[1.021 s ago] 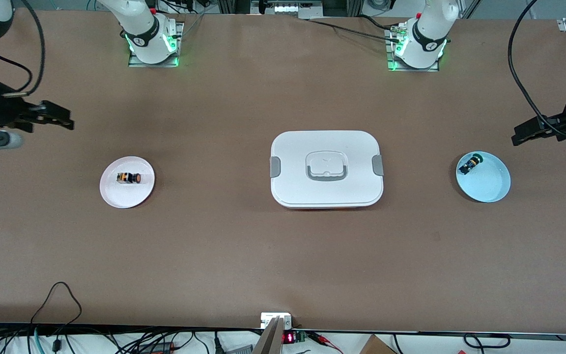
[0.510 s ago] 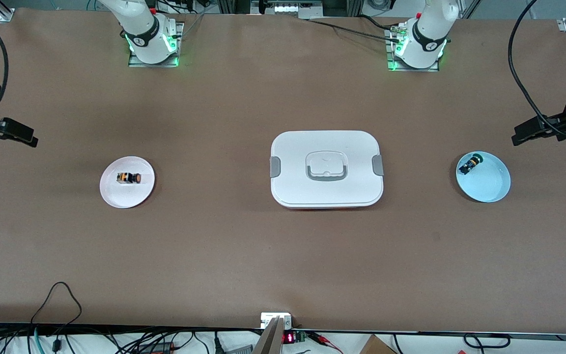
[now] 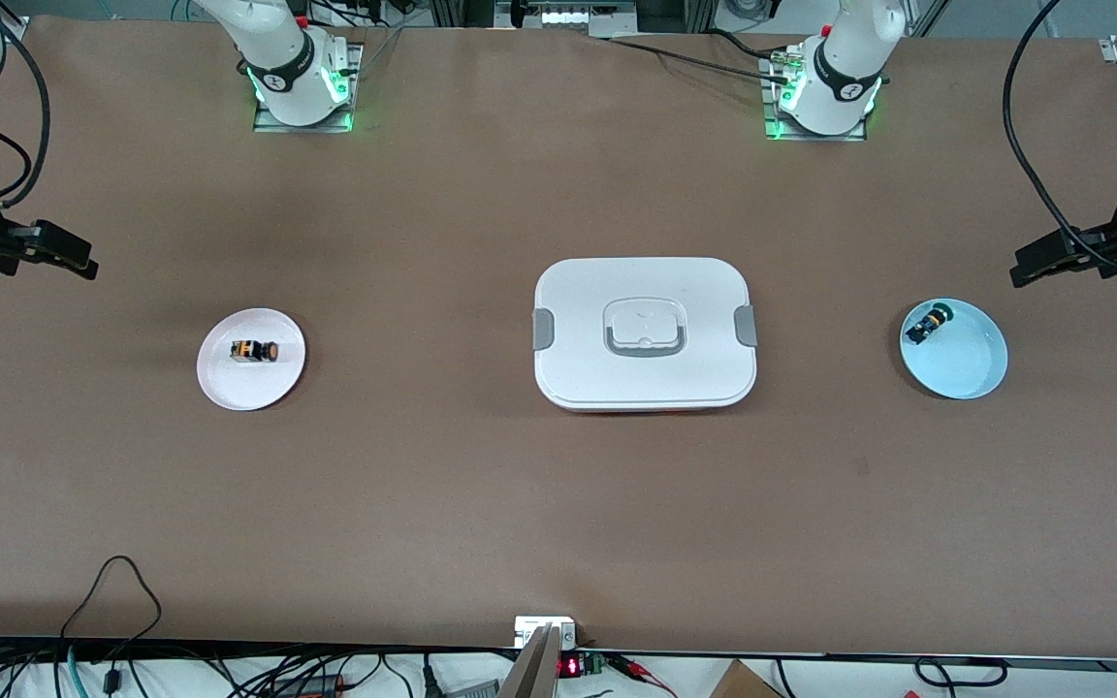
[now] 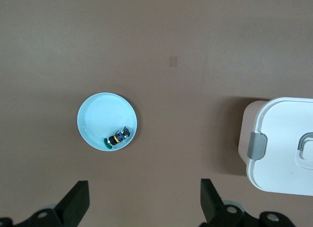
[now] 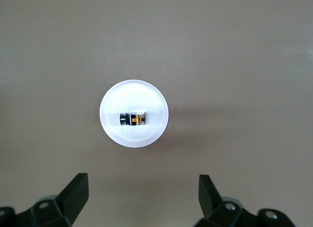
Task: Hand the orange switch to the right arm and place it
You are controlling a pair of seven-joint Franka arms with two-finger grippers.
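right gripper (image 3: 74, 260): jaws spread wide, nothing between them, at the left edge of the front frame, up over bare table (image 3: 481, 504) above and left of the white plate (image 3: 229, 388). one second back it reached further in toward frame centre with the silver wrist showing; half a second back it had pulled out toward the edge; now it has come a little way in again. so it is shifting about, with no approach committed yet.

left gripper (image 3: 1029, 267): jaws spread, empty, at the right edge of the frame just above the blue dish (image 3: 975, 383). no change across the three frames; this arm waits.

orange switch (image 3: 253, 351) lies on its side on the white plate, untouched, same spot throughout. green switch (image 3: 929, 321) in the blue dish and the closed white box (image 3: 643, 388) at centre are likewise unmoved.

judgement: no pick-up made yet, task at its start.
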